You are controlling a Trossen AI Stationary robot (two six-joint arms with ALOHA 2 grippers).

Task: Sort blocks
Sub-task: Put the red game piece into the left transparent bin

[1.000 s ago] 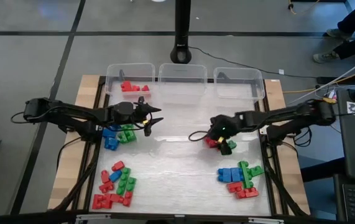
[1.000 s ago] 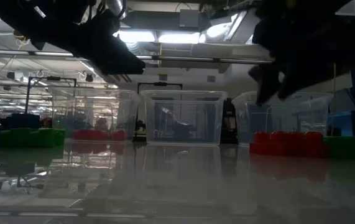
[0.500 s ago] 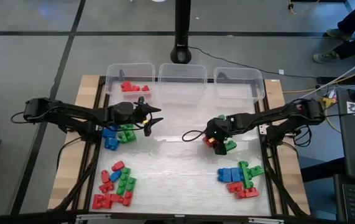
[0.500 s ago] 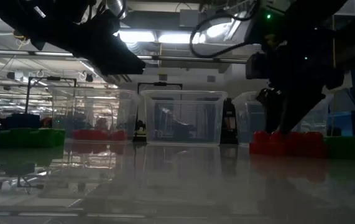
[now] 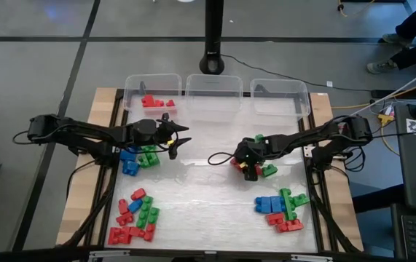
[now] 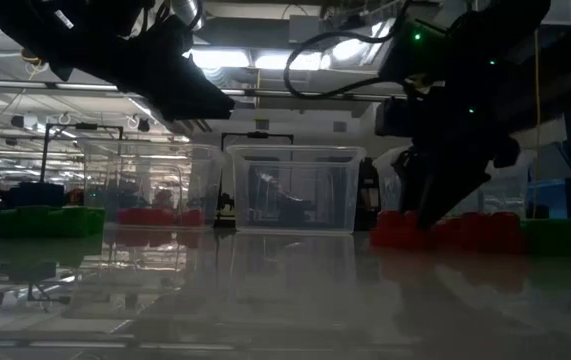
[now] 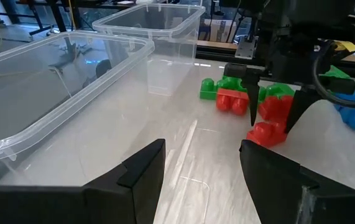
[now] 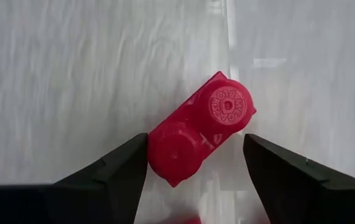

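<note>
Right gripper (image 8: 196, 163) poised over a two-stud red brick (image 8: 199, 129)

Its fingers stand apart with the brick lying on the table between them, unclamped. The left gripper (image 7: 202, 168) hangs spread too, beside the red-brick bin (image 5: 151, 93).

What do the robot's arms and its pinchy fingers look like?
Both arms are black and thin, made of jointed segments, with black cables looping beside them. The left gripper and right gripper each end in two dark, flat, pointed fingers. A small green light glows on the right arm. No writing shows on them.
</note>
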